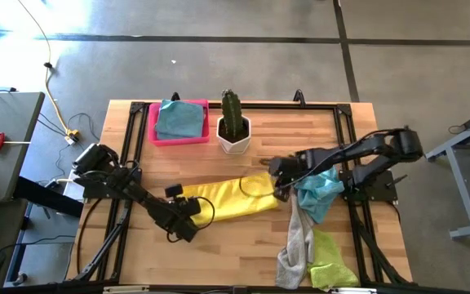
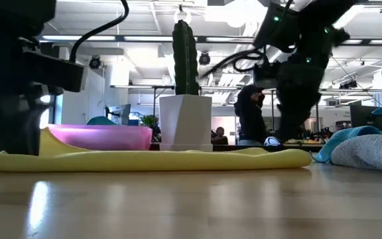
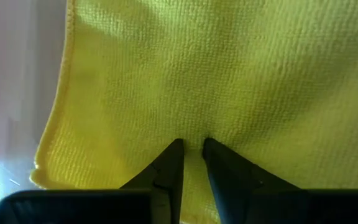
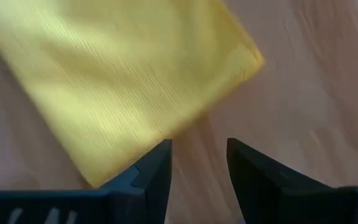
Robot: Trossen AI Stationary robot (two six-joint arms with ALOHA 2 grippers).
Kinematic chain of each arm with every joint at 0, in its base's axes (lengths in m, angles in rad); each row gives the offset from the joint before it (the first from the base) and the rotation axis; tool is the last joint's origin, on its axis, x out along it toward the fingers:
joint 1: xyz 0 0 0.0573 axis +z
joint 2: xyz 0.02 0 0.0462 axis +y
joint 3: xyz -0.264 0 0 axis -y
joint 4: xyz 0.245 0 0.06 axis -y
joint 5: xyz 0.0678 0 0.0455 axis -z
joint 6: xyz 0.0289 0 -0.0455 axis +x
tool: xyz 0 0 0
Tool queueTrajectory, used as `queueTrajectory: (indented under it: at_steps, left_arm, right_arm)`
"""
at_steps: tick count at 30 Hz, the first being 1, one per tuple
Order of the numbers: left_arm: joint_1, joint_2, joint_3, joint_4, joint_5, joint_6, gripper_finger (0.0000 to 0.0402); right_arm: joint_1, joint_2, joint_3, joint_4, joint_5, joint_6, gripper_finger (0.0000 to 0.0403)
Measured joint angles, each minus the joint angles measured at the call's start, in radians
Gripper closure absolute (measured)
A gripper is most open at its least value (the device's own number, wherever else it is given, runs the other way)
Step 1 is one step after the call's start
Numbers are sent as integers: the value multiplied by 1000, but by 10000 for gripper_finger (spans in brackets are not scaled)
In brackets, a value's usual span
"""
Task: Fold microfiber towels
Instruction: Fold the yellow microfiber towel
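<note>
I've got the yellow towel point(image 1: 231, 198) spread flat across the middle of the desk point(image 1: 219, 245), long axis running between the two arms, so each arm takes one end for the fold. Left gripper point(image 3: 191, 144) is down on its end of the towel, jaws drawn nearly together with a pinch of yellow cloth between the tips, reads as a clamp on the towel edge. Right gripper point(image 4: 197, 152) hangs just over the opposite end, jaws apart, nothing in them; the wrist view shows bare wood between the tips and the towel corner just beside them, so my guess is it's lining up to take that corner. Beyond the right arm, toward the desk's right front, the waiting pile: a light blue towel point(image 1: 321, 189), a grey towel point(image 1: 299, 242) and a lime green towel point(image 1: 330, 260), bunched and overlapping, kept clear of the folding area. At the back, a pink tray point(image 1: 152, 124) holds a folded blue towel point(image 1: 178, 119), likely the done stack. A potted cactus point(image 1: 233, 124) stands just beside the tray.
</note>
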Motion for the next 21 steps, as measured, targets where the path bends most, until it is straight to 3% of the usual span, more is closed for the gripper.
queueTrajectory:
  at_steps: [3,6,9,16,21]
  left_arm:
    - [-13,-13,8,11,47,-46,351]
    - [-15,-12,19,19,70,-79,363]
    - [-14,-11,26,33,82,-89,370]
    - [2,-11,28,43,96,-115,373]
    - [2,-11,27,47,92,-115,373]
  right_arm:
    - [-34,-59,-127,273,-71,147,258]
    - [-35,-72,-199,400,-78,260,257]
    - [-14,-58,-209,409,-79,304,243]
    - [10,3,-181,384,-23,397,166]
    - [4,68,-177,436,-22,398,154]
